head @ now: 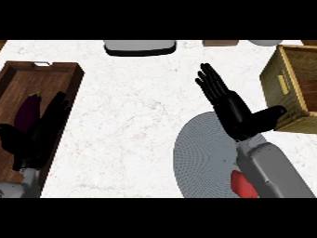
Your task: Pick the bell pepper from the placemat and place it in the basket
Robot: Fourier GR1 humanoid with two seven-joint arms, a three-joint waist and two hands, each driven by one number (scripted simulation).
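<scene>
Bell pepper [241, 184] on placemat [202, 158], behind right forearm

two grey forearms, each ending in a black hand [233, 111].

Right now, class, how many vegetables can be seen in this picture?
2. A red bell pepper lies on the grey placemat, partly behind the right forearm; a dark eggplant sits in the wooden tray. Others may be hidden.

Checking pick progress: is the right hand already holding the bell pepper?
No. The right hand is open with straight fingers above the placemat, while the red bell pepper lies lower down, partly hidden by the forearm.
</scene>
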